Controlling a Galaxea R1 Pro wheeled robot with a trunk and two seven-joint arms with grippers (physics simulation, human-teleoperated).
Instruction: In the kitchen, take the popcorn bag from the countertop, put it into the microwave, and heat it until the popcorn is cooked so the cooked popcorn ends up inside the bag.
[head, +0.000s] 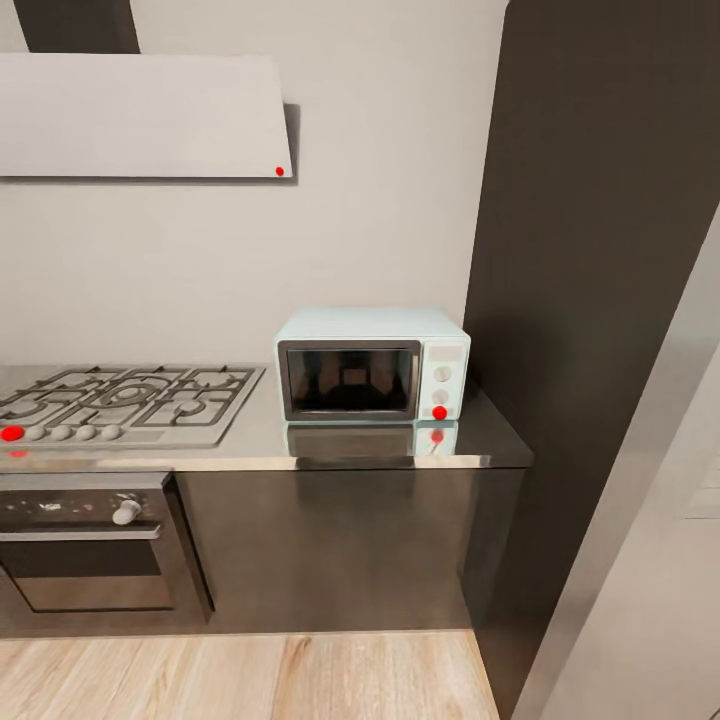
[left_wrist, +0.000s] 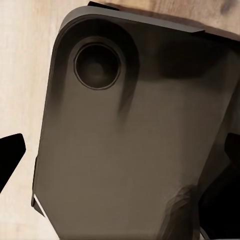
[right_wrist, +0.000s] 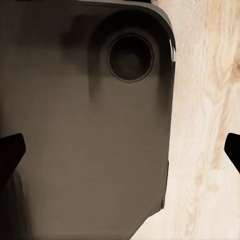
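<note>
The pale-blue microwave (head: 371, 363) stands on the grey countertop (head: 400, 455) near its right end, with its glass door shut and a red light (head: 439, 412) on the white knob panel. The popcorn bag and the popcorn are out of view. In the left wrist view my left gripper (left_wrist: 120, 160) hangs over the robot's dark base (left_wrist: 130, 140), its black fingertips (left_wrist: 10, 157) far apart, so it is open and empty. My right gripper (right_wrist: 120, 150) is likewise open above the base (right_wrist: 85, 125), with a fingertip (right_wrist: 10, 152) at each side.
A gas hob (head: 130, 400) lies left of the microwave, above a dark steel oven (head: 85, 545). A white slanted hood (head: 140, 115) hangs over it. A tall dark cabinet (head: 600, 300) closes the counter's right end, a pale panel (head: 650, 600) beside it. Pale wood floor (head: 250, 675) lies in front.
</note>
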